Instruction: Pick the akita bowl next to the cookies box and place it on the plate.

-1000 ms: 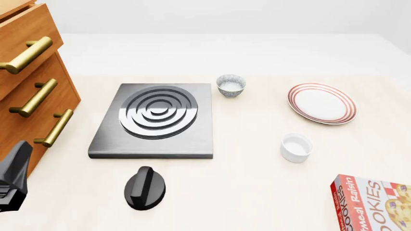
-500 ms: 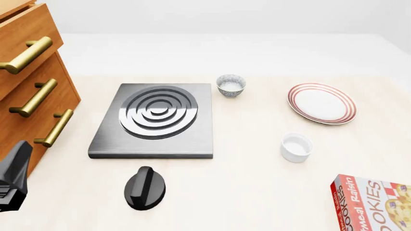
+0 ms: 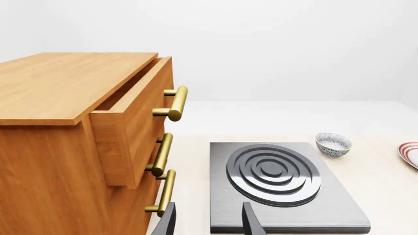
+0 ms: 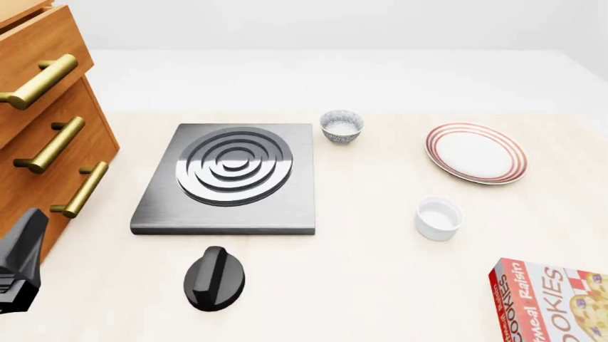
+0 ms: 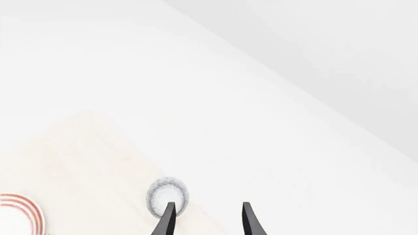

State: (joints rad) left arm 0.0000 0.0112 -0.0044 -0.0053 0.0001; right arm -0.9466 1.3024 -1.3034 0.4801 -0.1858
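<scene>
Two speckled akita bowls [image 5: 168, 197] (narrow foot), upright.

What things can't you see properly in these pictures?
- Cookies box: front view, cut off by the bottom and right edges.
- Any bowl beside that box: none shows in the front view; only one patterned bowl, near the stove plate.
- Right gripper: absent from the front view; only fingertips show in its wrist view.
- Plate: cut by the left wrist view's edge.
- Top drawer: ajar, inside hidden.
</scene>
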